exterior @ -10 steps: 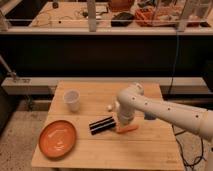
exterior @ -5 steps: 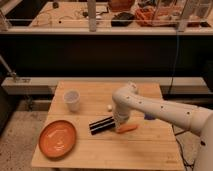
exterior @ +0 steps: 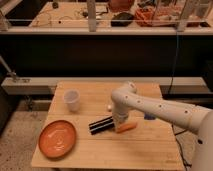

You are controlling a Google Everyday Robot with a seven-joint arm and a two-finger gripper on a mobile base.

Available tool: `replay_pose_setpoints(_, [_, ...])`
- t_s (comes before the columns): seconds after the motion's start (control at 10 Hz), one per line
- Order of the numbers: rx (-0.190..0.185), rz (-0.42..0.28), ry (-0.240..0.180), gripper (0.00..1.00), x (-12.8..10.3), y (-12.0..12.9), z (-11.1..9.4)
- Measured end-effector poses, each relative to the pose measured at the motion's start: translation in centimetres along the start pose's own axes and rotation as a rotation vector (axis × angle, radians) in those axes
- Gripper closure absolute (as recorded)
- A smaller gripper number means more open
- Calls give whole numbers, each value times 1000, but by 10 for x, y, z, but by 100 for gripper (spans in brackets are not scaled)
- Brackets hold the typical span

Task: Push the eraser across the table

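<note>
Right now the white arm's end effector (exterior: 119, 121) is down at the middle of the light wooden plank tabletop (exterior: 105, 155), just beside the right end of the small black striped rectangular eraser (exterior: 101, 125). Whether it is clenched or released, I cannot tell. An orange carrot (exterior: 126, 127) lies at its right. A round orange plate (exterior: 57, 139) and a white cup (exterior: 72, 100) sit to the left.
</note>
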Motion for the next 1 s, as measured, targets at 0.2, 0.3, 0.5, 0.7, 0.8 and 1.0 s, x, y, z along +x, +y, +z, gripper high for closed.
replay_pose_setpoints(0.2, [-4, -26, 7, 97, -8, -7, 2])
replay_pose_setpoints(0.3, [-1, -35, 2, 97, -13, -10, 4])
replay_pose_setpoints(0.5, [-15, -32, 10, 97, -9, -6, 4])
replay_pose_setpoints(0.7, [-16, -73, 20, 97, -22, -19, 8])
replay_pose_setpoints(0.8, [-17, -84, 24, 97, -30, -24, 10])
replay_pose_setpoints(1.0, [-22, -109, 27, 97, -42, -30, 13])
